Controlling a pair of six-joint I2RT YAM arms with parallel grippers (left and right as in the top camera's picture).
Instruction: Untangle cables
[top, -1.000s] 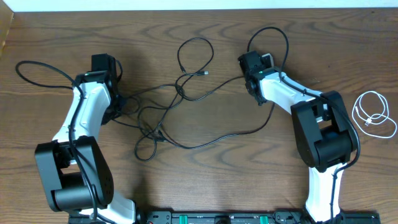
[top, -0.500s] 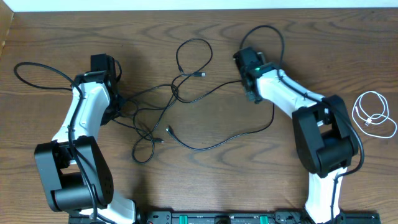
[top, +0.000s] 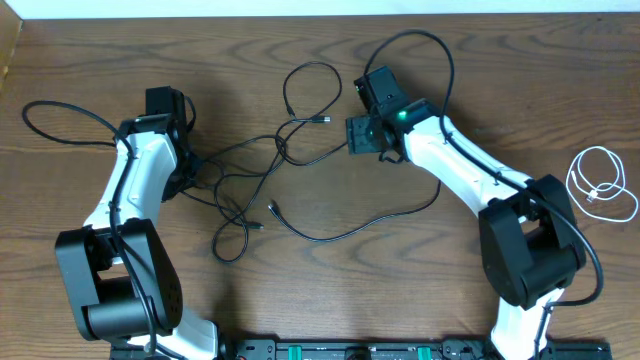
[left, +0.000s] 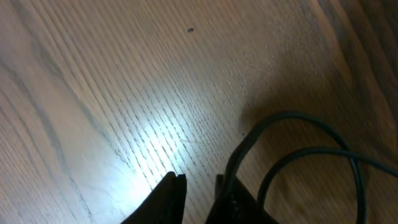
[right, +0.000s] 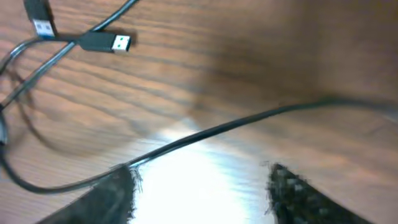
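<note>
Over the black cable the right end effector hangs wide, so drop straight and pinch cleanly; the left end effector looks narrow, hold unclear.

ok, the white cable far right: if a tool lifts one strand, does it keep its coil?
Probably not: the white cable lies in loose loops, no tie visible, so it would likely sag open. It looks thin, so probably light. Its plug end inside the loops may swing.
</note>
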